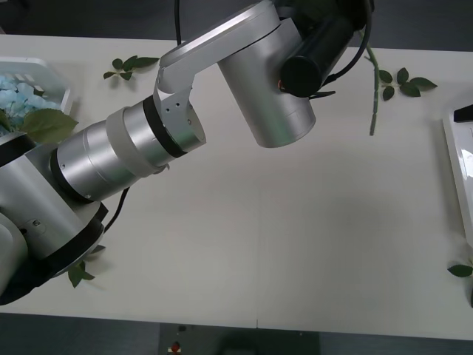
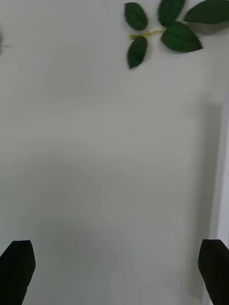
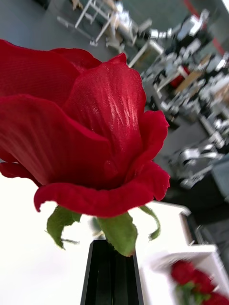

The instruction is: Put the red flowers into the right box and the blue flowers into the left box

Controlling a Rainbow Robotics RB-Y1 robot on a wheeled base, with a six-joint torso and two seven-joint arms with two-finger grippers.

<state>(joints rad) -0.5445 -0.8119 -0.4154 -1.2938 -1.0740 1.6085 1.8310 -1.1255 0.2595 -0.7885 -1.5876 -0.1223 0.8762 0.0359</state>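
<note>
The bench (image 1: 295, 244) carries the left box (image 1: 52, 78) at upper left (blue flowers (image 1: 18, 96) inside). The right box (image 1: 458, 174) sits at right edge. Left claw (image 3: 113, 271) is clenched on a red rose (image 3: 81, 143); right claw (image 2: 114, 274) is released.

I see one red rose (image 3: 81, 143) pinched just below its bloom, more red roses (image 3: 198, 283) in right box (image 3: 181, 262), blue hydrangeas (image 1: 21, 96) in left box (image 1: 52, 74).

Front camera overhead, looking forward-down onto desk (image 1: 295, 244). Right wrist camera hangs close over bare desk beside right box (image 2: 223, 190) rim. Left wrist camera faces across room, red rose (image 3: 81, 138) inches-close.
</note>
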